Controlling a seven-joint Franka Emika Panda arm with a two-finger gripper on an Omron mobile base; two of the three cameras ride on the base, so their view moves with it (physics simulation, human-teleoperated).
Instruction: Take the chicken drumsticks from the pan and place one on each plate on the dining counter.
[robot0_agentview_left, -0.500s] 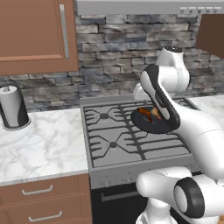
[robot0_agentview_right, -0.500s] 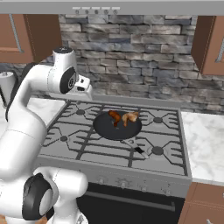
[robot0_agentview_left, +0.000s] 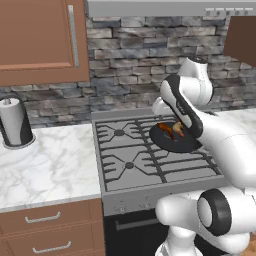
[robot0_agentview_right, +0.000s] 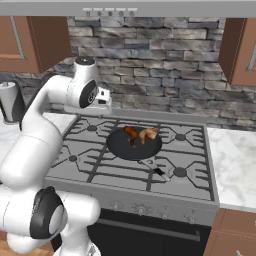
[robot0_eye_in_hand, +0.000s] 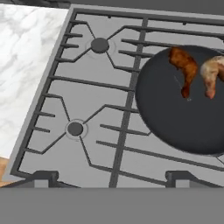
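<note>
Hand view looks down on the stove grates (robot0_eye_in_hand: 87, 109), with the pan (robot0_eye_in_hand: 179, 109) to the right and two chicken drumsticks (robot0_eye_in_hand: 186, 70) lying side by side in its upper part, the darker one left of the paler one. The hand (robot0_eye_in_hand: 111, 177) hangs above the grates, left of the pan, its fingers spread wide and holding nothing. In the right base view the pan sits mid-stove, its handle seemingly toward the front. A marble countertop (robot0_agentview_left: 45, 165) lies left of the stove, carrying a dark canister (robot0_agentview_left: 15, 122).
</note>
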